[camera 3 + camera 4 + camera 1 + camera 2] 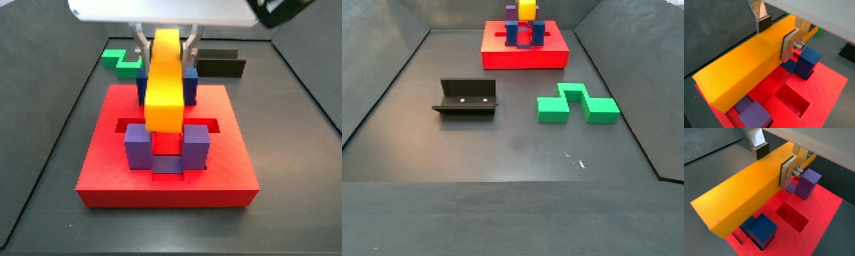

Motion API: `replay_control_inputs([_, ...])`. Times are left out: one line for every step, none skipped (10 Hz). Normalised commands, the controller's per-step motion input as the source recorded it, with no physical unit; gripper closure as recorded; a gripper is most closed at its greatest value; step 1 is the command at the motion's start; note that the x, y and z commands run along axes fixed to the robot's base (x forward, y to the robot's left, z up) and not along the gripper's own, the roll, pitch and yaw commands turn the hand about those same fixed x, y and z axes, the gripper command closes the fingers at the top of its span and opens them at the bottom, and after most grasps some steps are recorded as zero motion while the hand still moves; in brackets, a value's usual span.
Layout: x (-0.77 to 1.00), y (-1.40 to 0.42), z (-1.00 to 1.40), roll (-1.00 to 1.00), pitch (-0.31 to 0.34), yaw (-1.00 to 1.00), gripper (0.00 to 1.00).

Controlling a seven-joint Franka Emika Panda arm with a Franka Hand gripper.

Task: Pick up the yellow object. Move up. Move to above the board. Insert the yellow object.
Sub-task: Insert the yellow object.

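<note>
The claw [776, 34] holds the yellow object [744, 67] tight between its fingers [789, 44], above the board [167, 170].

green block [579, 104], fixture [466, 98] beside it

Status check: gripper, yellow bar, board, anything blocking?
Gripper shut on yellow bar, above the board. Bar lined up between the posts, not seated. Nothing blocking the channel.

A robotics test cell in a lab. Dark grey walls enclose a bare grey floor [502, 140]. On it stand a dark L-shaped metal fixture [466, 98] and plain coloured test blocks, with the hand [166, 50] above the red board [167, 165].
</note>
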Motion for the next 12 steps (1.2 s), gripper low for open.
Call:
replay_control_inputs([0.0, 0.0, -0.24, 0.08, 0.0, 0.13, 1.0])
replay_control_inputs([0.05, 0.0, -0.21, 0.08, 0.0, 0.19, 1.0])
replay_control_inputs([0.07, -0.03, -0.18, 0.08, 0.0, 0.17, 1.0])
replay_control_inputs([0.08, -0.04, -0.17, 0.08, 0.0, 0.14, 1.0])
replay_control_inputs([0.1, -0.08, -0.15, 0.07, 0.0, 0.11, 1.0])
replay_control_inputs([0.09, -0.11, -0.13, 0.07, 0.0, 0.06, 1.0])
replay_control_inputs([0.1, -0.11, -0.11, 0.06, 0.0, 0.02, 1.0])
replay_control_inputs([0.09, -0.08, -0.1, 0.06, 0.0, 0.01, 1.0])
replay_control_inputs([0.06, -0.05, -0.09, 0.09, 0.0, 0.01, 1.0])
replay_control_inputs([0.07, -0.05, -0.1, 0.08, 0.0, 0.01, 1.0])
replay_control_inputs([0.06, -0.04, -0.09, 0.08, 0.0, 0.0, 1.0])
replay_control_inputs([0.04, -0.03, -0.09, 0.07, 0.0, 0.01, 1.0])
